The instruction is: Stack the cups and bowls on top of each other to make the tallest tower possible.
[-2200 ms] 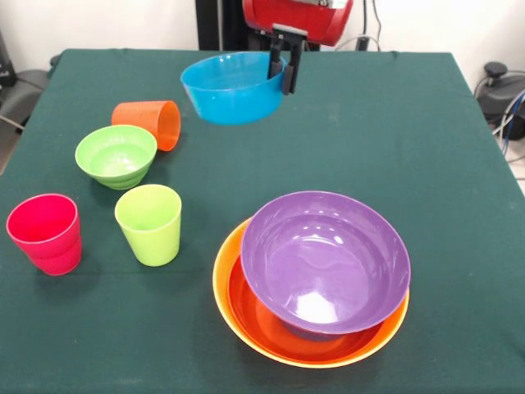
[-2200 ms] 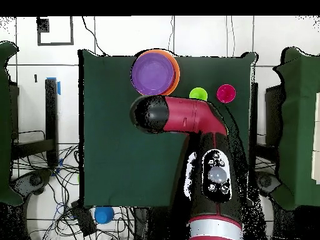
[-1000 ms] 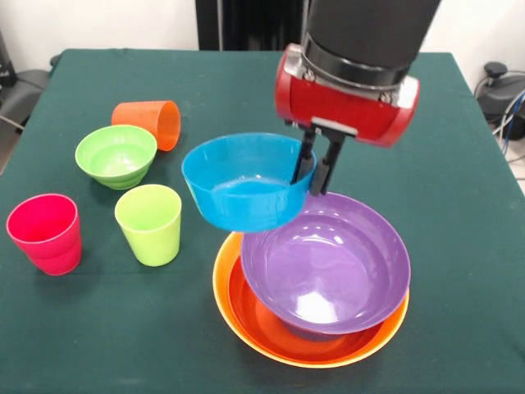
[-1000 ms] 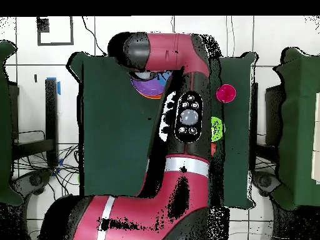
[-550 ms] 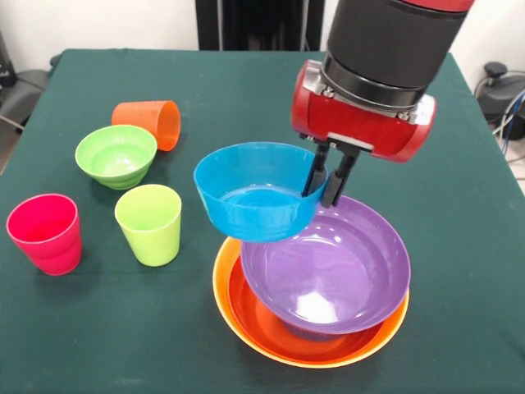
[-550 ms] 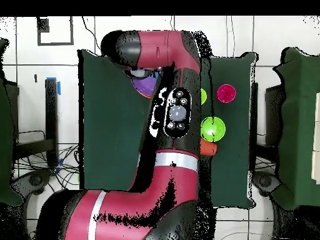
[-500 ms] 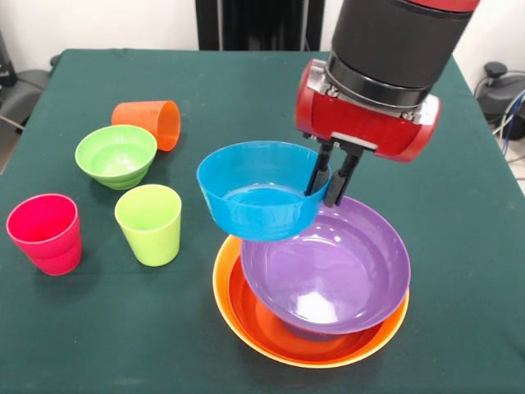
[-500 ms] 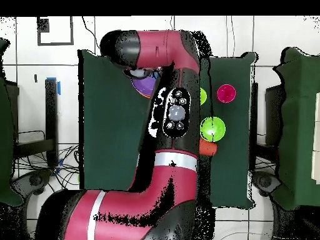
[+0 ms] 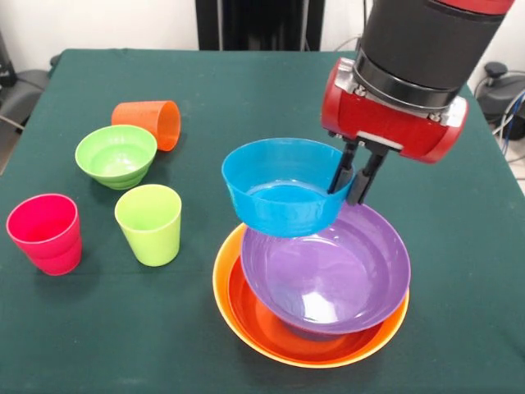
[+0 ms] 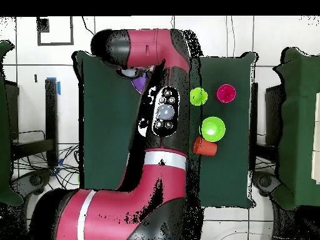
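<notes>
Held aloft by its right rim: blue bowl [image 9: 283,188], pinched between the two dark fingers of the claw [image 9: 354,175], one finger inside the wall and one outside. Hanging just above the far-left rim of the purple bowl [image 9: 328,264], overlapping it in the front view; whether touching cannot be told. Purple bowl nested, slightly tilted, in the red-orange bowl [image 9: 254,308], itself seated in the broad yellow-orange bowl [image 9: 223,279] on the desk [image 9: 443,246].

Off to the left, well apart from the stack: orange cup [image 9: 149,123] lying on its side, mouth toward the right; small green bowl [image 9: 116,155] upright just in front of it; lime green cup [image 9: 149,223] and pinkish red cup [image 9: 45,233] upright, nearer the front edge.

Desk covered in dark green cloth, faintly creased. Beyond it, white wall, a dark upright post, black gear and cables at the right edge. From overhead, pale tiled floor, tangled cables, and the red arm [image 10: 164,119] hiding most of the stack.
</notes>
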